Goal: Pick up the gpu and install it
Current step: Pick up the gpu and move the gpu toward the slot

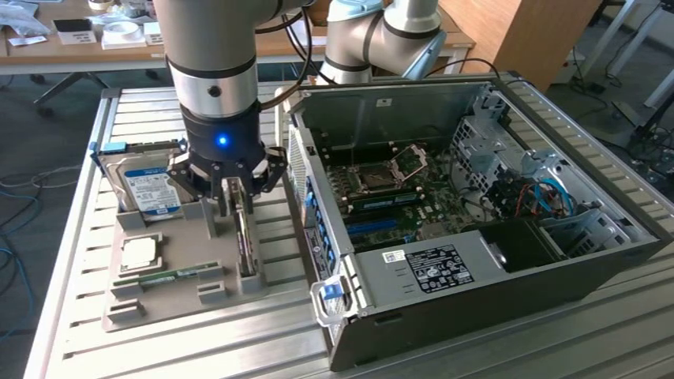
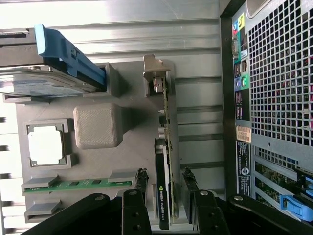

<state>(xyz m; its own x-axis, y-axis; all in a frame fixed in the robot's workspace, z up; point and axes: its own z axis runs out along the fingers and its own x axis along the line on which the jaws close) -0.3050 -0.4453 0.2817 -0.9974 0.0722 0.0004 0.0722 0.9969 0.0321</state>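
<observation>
In the exterior view the arm hangs from the top of the frame, in the exterior view's left half. Its end effector (image 1: 234, 192) is low over a grey parts tray (image 1: 158, 312) on the slatted worktop (image 1: 189, 357). The gpu (image 1: 246, 245) stands on edge in a slot along the tray's side nearest the open computer case (image 1: 474, 237), which takes up the exterior view's right. A hard drive (image 1: 147, 188) stands just beside the end effector, toward the exterior view's left. Lower in the frame lie a processor (image 1: 140, 253) and a RAM stick (image 1: 169, 276).

In the wrist view the end effector (image 2: 164, 174) is partly open. Its fingers (image 2: 141, 178) flank the gpu (image 2: 163, 205) with a gap at each face, gripping nothing. The card's pale bracket (image 2: 155, 81) is at its far end. A grey block (image 2: 98, 126) rises between card and processor (image 2: 46, 147), and the case's perforated rear wall (image 2: 274, 88) runs near the card's other side.
</observation>
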